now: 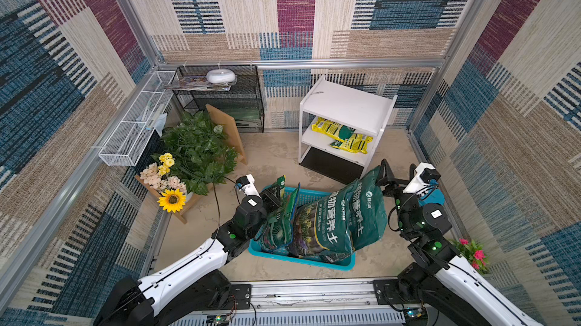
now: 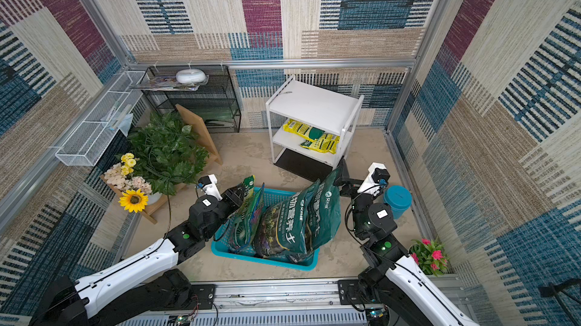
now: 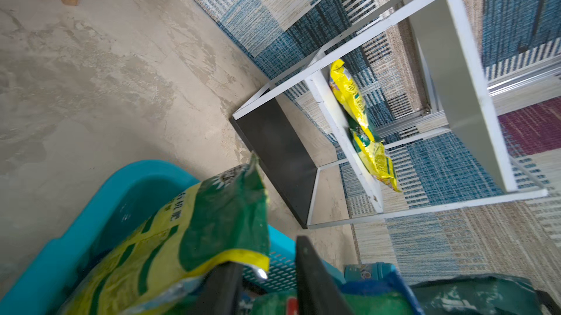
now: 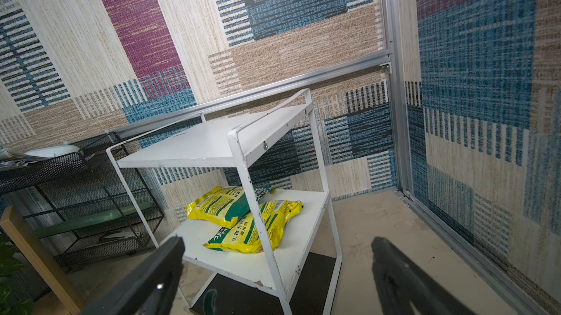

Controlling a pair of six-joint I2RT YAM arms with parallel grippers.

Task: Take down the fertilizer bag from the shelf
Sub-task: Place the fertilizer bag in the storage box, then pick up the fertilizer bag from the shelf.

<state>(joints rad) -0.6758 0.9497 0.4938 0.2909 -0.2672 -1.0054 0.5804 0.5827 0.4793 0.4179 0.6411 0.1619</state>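
- Two yellow fertilizer bags (image 1: 333, 128) lie overlapping on the lower white board of the shelf (image 1: 345, 104), which stands on the desk by the back wall.
- One more fertilizer bag (image 3: 197, 222), yellow and green, stands upright at one end of the teal basket (image 1: 301, 261), beside large dark green soil bags (image 1: 333, 224).
- Left hand (image 3: 267, 255): released, jaws parted; that bag's corner lies against one finger.
- Right hand (image 4: 277, 243): released, spread wide, empty, facing the shelf and clear of it.

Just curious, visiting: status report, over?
Left gripper open beside bag in teal basket. Right gripper open, facing shelf. Two yellow bags on lower white board. Front post stands before them.
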